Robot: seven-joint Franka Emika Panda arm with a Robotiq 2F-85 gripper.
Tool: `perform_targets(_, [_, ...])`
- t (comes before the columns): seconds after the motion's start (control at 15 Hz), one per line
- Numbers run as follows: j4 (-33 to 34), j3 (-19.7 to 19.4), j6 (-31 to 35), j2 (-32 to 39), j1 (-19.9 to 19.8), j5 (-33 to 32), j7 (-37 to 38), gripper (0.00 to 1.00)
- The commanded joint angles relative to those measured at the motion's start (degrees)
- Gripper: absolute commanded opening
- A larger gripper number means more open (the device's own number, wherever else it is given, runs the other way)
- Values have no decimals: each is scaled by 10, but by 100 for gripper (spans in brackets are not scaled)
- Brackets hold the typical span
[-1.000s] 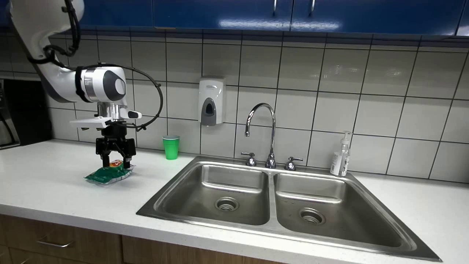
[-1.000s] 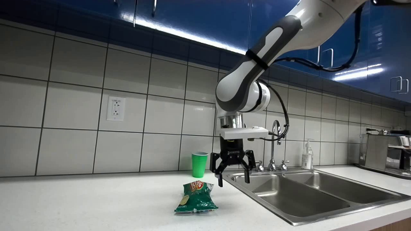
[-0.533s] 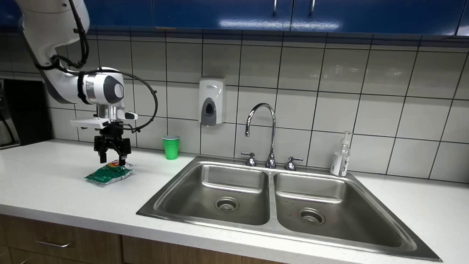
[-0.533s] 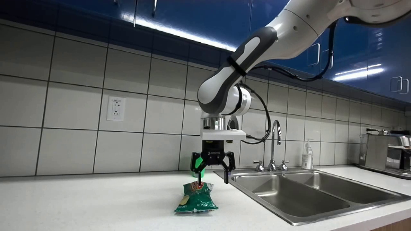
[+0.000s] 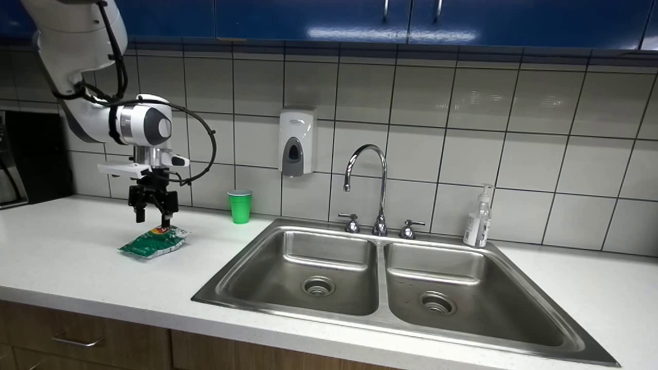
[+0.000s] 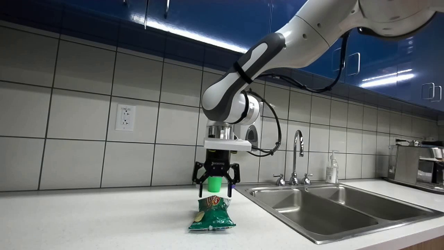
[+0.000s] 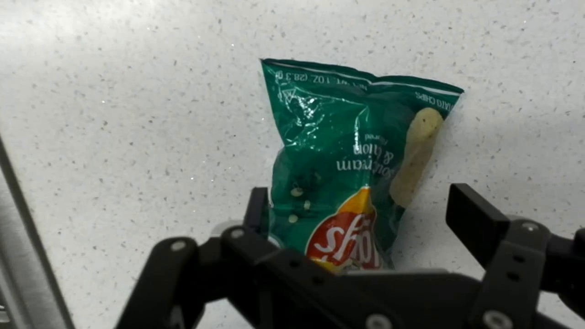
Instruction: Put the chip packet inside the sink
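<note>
The chip packet is green with a red and yellow logo and lies flat on the white counter. It also shows in an exterior view and fills the middle of the wrist view. My gripper points down just above the packet's logo end. It is open and empty, as an exterior view also shows. In the wrist view, the fingers stand on either side of the packet, the left one close to its edge. The steel double sink lies to the right, also in an exterior view.
A green cup stands near the wall, behind the gripper in an exterior view. A chrome faucet and a soap bottle stand behind the sink. A wall dispenser hangs above. The sink's edge shows in the wrist view.
My gripper has moved left in both exterior views and is now above the packet's logo end, fingers astride it. It stays open. The packet has not moved.
</note>
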Motion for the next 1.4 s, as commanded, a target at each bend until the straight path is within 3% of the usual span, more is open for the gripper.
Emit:
perform_targets(0.0, [37,-2,-24,25,6,19,-6,100])
perform_targets(0.27, [45,-3,-24,35,8,27,-8,99])
perform_targets(0.33, [47,-3,-26,37,9,27,-8,74])
perform_targets(0.47, [50,-4,-28,38,10,26,-7,71])
perform_targets(1.07, [59,-2,-51,36,10,30,-12,1])
perform_targets(1.33, [48,-2,-38,33,3,33,-24,0])
